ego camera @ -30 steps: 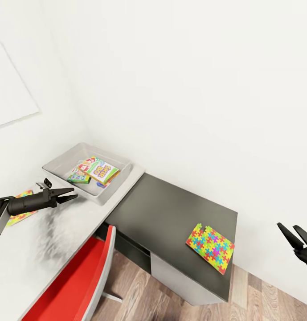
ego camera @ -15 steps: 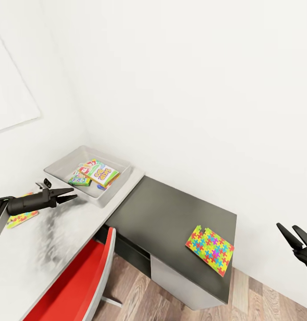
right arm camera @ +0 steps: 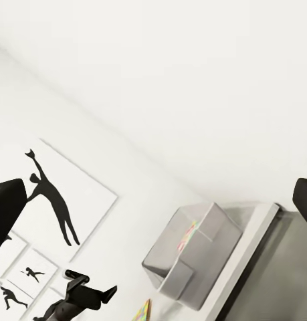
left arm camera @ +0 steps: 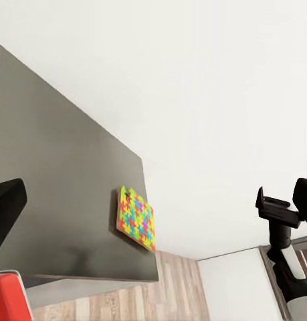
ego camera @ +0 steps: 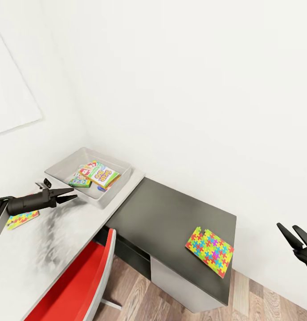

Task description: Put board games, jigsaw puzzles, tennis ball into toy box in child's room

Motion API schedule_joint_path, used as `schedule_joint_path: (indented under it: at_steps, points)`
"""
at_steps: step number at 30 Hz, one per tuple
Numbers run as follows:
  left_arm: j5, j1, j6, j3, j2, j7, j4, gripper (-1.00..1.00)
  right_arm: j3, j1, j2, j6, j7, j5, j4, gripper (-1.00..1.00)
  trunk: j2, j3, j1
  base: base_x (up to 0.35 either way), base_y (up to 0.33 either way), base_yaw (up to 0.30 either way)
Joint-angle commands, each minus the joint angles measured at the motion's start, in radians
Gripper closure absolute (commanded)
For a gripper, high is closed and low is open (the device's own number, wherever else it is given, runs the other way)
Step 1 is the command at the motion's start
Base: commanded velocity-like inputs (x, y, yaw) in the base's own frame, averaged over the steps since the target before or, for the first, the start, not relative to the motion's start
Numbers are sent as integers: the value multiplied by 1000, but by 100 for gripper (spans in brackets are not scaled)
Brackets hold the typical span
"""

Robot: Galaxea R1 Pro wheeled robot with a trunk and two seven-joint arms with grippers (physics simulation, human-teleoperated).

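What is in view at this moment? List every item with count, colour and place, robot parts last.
toy box: 1, pale grey, on the light desk near the wall corner
board games: several, the count unclear, colourful boxes, inside the toy box
jigsaw puzzle: 1, multicolour, flat on the dark desk near its far end
second jigsaw puzzle: 1, multicolour, on the light desk, partly behind the left arm
light desk: 1, pale grey
dark desk: 1, dark grey, adjoining the light desk
chair: 1, red, at the light desk
left gripper: 1, black, over the light desk beside the toy box, empty
right gripper: 1, black, open, empty
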Motion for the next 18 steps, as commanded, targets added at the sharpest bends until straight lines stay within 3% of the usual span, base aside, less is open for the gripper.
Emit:
schedule_joint_path:
  at_steps: [1,18]
  points:
    - [0,-1,11,0,0,-4,0,-100,0,-1,0,6,0,-4,0,-100,-2,-2,1,0,0,0]
    - [0,-1,9,0,1,-4,0,-100,0,-1,2,6,2,-4,0,-100,-2,14,1,0,0,-1]
